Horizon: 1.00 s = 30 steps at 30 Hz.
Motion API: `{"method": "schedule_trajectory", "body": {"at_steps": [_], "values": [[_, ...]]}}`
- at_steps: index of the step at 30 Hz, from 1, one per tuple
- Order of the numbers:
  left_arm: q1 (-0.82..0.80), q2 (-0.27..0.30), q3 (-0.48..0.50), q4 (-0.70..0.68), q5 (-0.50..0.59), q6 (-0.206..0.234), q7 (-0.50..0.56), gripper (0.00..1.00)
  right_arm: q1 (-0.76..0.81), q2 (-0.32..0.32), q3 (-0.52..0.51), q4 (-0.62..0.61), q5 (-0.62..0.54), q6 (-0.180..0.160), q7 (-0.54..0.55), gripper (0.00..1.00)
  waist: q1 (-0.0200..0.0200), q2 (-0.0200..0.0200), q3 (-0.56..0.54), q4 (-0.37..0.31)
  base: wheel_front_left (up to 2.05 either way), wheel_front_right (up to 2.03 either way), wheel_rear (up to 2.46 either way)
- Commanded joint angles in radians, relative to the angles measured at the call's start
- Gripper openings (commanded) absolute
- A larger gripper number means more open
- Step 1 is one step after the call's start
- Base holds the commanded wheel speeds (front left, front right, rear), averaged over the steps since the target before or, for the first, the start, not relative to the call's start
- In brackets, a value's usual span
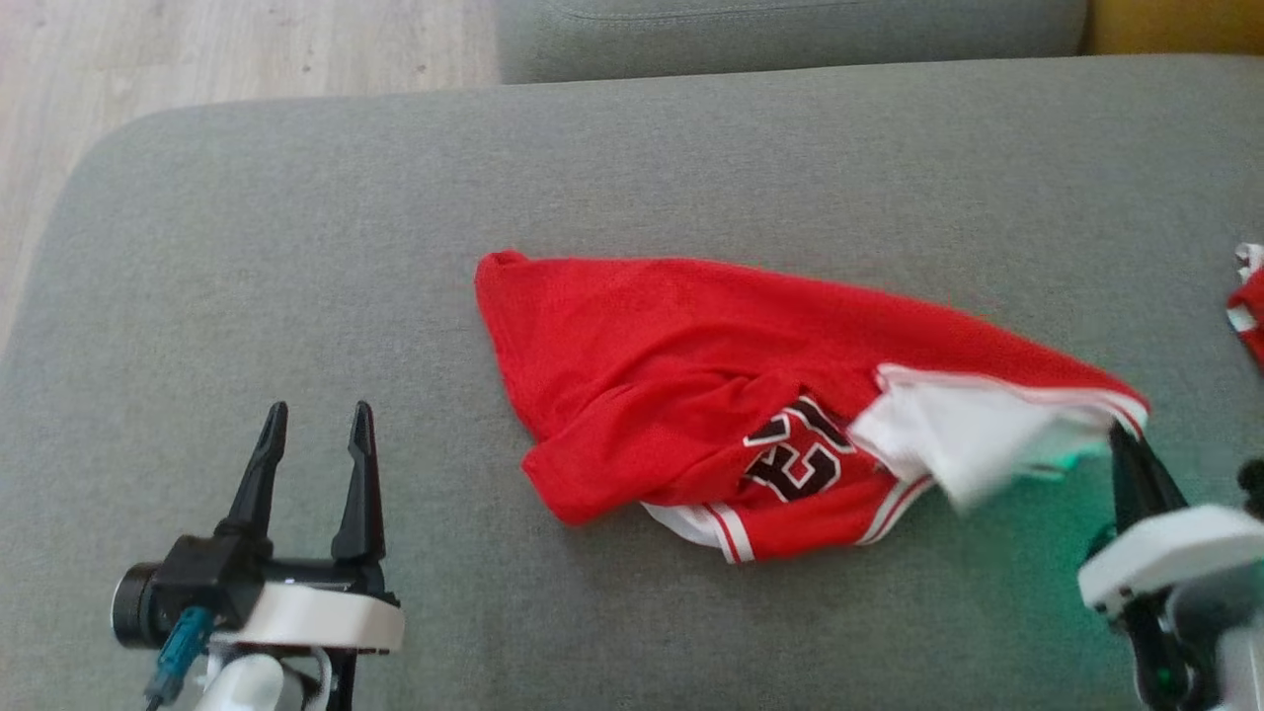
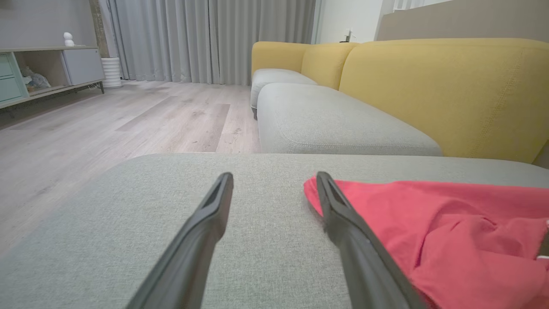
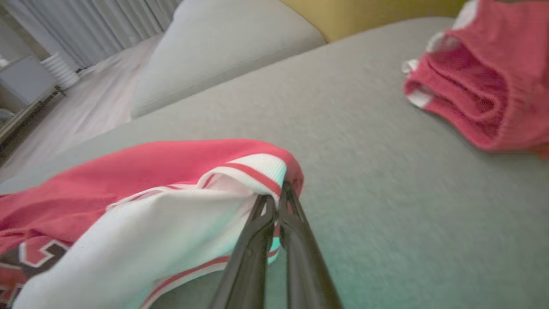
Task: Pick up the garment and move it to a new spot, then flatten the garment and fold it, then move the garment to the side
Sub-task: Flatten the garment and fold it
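Across the middle of the grey sofa cushion [image 1: 296,247] lies the red garment [image 1: 691,375], crumpled, its white lining turned out. Toward the cushion's right side my right pincer [image 1: 1119,433] is pinched tight on the garment's striped hem. Over the cushion's left front my left pincer [image 1: 319,410] stands spread wide, holding nothing. At the cushion's right edge sits another red piece [image 1: 1249,306].

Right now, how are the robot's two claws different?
The left gripper has its jaws wide open; the right gripper has its jaws shut. The left gripper holds nothing, while the right gripper pinches the striped edge of the jersey. The left gripper is over bare cushion beside the jersey; the right gripper is at the jersey's right end. Both have dark jaws.
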Motion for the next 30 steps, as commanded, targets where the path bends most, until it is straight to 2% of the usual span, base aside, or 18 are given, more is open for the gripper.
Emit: {"method": "schedule_trajectory", "body": {"at_steps": [1, 2, 3, 4, 8, 11, 15, 21, 30], "values": [[-0.044, 0.018, 0.036, -0.020, -0.008, 0.001, -0.010, 1.00, -0.018, 0.002, -0.005, -0.013, 0.004, -0.001, -0.011, 0.00, 0.0000, 0.0000, 0.002, -0.010, 0.00, 0.00, 0.00], [-0.044, 0.019, 0.036, -0.019, -0.009, 0.001, -0.010, 1.00, -0.009, 0.006, -0.024, 0.006, 0.004, -0.001, -0.012, 0.00, 0.0000, 0.0000, 0.003, -0.014, 0.00, 0.00, 0.00], [-0.045, 0.020, 0.036, -0.018, -0.009, 0.000, -0.010, 1.00, -0.002, 0.010, -0.039, 0.021, 0.004, -0.001, -0.016, 0.60, 0.0000, 0.0000, 0.003, -0.016, 0.00, 0.00, 0.00], [-0.045, 0.020, 0.036, -0.017, -0.009, -0.001, -0.010, 1.00, 0.002, 0.012, -0.050, 0.032, 0.004, -0.001, -0.021, 1.00, 0.0000, 0.0000, 0.002, -0.018, 0.00, 0.00, 0.00], [-0.045, 0.023, 0.036, -0.012, -0.010, -0.002, -0.011, 1.00, 0.005, 0.018, -0.073, 0.014, -0.005, -0.001, -0.077, 1.00, 0.0000, 0.0000, -0.002, -0.022, 0.00, 0.00, 0.00], [-0.040, 0.026, 0.040, -0.013, -0.008, 0.008, -0.011, 1.00, 0.002, -0.009, -0.019, -0.099, -0.064, -0.001, -0.145, 1.00, 0.0000, 0.0000, -0.009, -0.023, 0.00, 0.00, 0.00], [-0.030, 0.028, 0.044, -0.027, -0.006, 0.026, -0.008, 1.00, 0.001, -0.057, 0.110, -0.237, -0.122, -0.001, -0.179, 1.00, 0.0000, 0.0000, -0.012, -0.024, 0.00, 0.00, 0.00], [-0.020, 0.034, 0.050, -0.043, -0.007, 0.045, -0.002, 1.00, 0.026, -0.072, 0.275, -0.371, -0.125, -0.001, -0.164, 1.00, 0.0000, 0.0000, -0.015, -0.023, 0.00, 0.00, 0.00], [-0.010, 0.045, 0.058, -0.056, -0.010, 0.064, 0.007, 1.00, 0.073, -0.044, 0.318, -0.408, -0.102, -0.001, -0.142, 1.00, 0.0000, 0.0000, -0.016, -0.022, 0.00, 0.00, 0.00]]}}
